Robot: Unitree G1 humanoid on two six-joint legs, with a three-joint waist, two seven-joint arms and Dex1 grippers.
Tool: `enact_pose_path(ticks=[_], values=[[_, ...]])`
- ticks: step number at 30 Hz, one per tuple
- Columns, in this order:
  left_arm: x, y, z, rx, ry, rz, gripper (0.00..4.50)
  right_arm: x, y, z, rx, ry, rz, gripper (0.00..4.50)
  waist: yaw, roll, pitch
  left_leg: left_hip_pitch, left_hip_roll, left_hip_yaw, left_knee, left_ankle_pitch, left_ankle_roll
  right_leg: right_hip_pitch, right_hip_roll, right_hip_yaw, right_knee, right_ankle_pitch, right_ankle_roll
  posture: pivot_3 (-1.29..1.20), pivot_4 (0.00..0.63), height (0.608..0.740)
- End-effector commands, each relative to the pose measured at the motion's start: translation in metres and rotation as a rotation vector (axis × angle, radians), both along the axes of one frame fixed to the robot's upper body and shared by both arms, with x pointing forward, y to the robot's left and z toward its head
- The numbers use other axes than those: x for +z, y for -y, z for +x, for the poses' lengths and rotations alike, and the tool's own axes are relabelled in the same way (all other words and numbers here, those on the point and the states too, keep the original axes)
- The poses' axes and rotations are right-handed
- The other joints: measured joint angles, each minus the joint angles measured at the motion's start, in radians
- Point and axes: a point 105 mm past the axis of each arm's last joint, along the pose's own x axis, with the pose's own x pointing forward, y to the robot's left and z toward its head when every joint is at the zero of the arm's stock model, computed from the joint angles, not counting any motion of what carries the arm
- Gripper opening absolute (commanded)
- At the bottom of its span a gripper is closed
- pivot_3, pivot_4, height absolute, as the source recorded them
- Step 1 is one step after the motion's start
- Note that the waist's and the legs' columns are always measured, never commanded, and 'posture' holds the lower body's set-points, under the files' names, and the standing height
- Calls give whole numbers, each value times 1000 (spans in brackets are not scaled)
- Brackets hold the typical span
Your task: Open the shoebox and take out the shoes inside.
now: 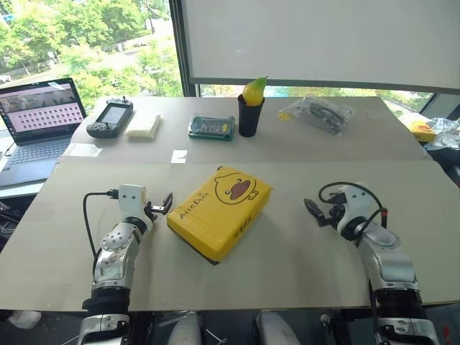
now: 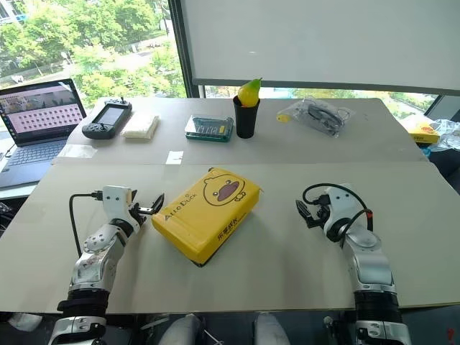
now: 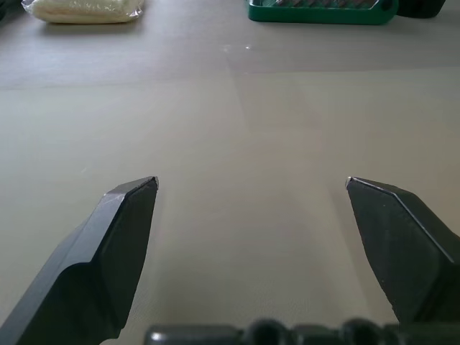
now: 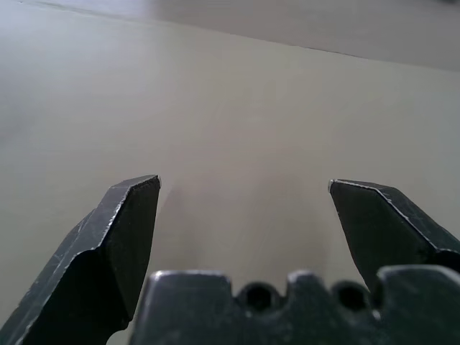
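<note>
— What sits on the table?

— The shoebox, lid shut, duck face up, lying at a slant in the middle.

— And the grippers?

— The left gripper hovers just beside the box's left corner, fingers apart. The right gripper is well off to the right, fingers apart too, holding nothing.

— Behind it?

— A laptop, a controller, a green-edged case, and a black cup with a pear.
</note>
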Motion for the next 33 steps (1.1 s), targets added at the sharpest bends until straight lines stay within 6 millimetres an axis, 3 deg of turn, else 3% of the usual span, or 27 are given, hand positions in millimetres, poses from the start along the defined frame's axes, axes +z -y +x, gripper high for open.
enact_pose_path(ticks=[1, 4, 5, 11, 15, 16, 18, 21, 25, 28, 33], values=[[22, -8, 7, -11, 71, 5, 4500, 27, 9, -1, -28, 104, -8, 4465, 0, 0, 0, 0, 0, 0, 0, 0, 0, 0, 0, 0, 0, 0, 0, 0, 150, 732], [33, -11, 15, -83, 80, 64, 4500, 42, 23, -11, -32, 121, -22, 4465, 3, -1, 1, -1, 0, 0, 0, 0, 0, -1, 0, -1, 1, 0, 0, 0, 150, 732], [35, -13, 17, -88, 83, 72, 3970, 42, 21, -15, 0, 103, -21, 3948, 5, -1, 1, -1, 0, -1, 0, 0, 0, -1, 1, -1, 0, 0, 1, 0, 150, 732], [50, -14, 38, -140, 100, 160, 1857, 41, -5, -44, 198, -23, -3, 1966, 17, -3, 2, -1, 0, -1, 0, 0, 0, 0, 0, -1, -1, -2, 3, 0, 150, 732], [50, 28, 43, -377, 93, 298, 228, 31, -48, -62, 406, -130, 30, 558, 17, -3, 2, -1, 0, -1, 0, 0, 0, 0, 0, -1, 0, -3, 4, 0, 150, 732], [50, 33, 43, -410, 94, 307, 0, 30, -53, -63, 428, -139, 38, 208, 18, -3, 2, -1, 0, -1, 1, 0, 0, 0, 0, -1, 0, -3, 4, 0, 150, 732], [52, 44, 41, -481, 87, 307, 0, 29, -64, -63, 463, -150, 66, 78, 18, -4, 2, -1, 0, -1, 0, 0, 0, 0, 0, -1, -1, -3, 4, 0, 150, 732], [34, 68, 20, -705, -55, 257, 0, 22, -81, -64, 524, -201, 162, 78, 16, -4, 3, -2, 0, -1, 0, 0, 0, -1, 0, -1, -1, -3, 4, 0, 150, 732], [28, 98, -31, -1016, -146, 201, 0, 8, -97, -58, 597, -256, 208, 78, 3, -5, 3, -2, 0, -1, 0, 0, 0, -1, 0, -1, 0, -2, 2, 0, 150, 732], [32, 105, -37, -1038, -164, 176, 0, 6, -97, -40, 571, -245, 293, 78, 8, -6, 4, -2, 1, -1, 0, 0, 0, -1, 0, -2, 0, 0, -2, 0, 150, 732], [39, 117, -36, -1036, -154, 144, 0, -2, -94, -19, 560, -247, 294, 78, 12, -6, 5, -1, 1, -2, 3, 0, 0, 0, 0, -3, 1, -3, 3, 0, 150, 732]])
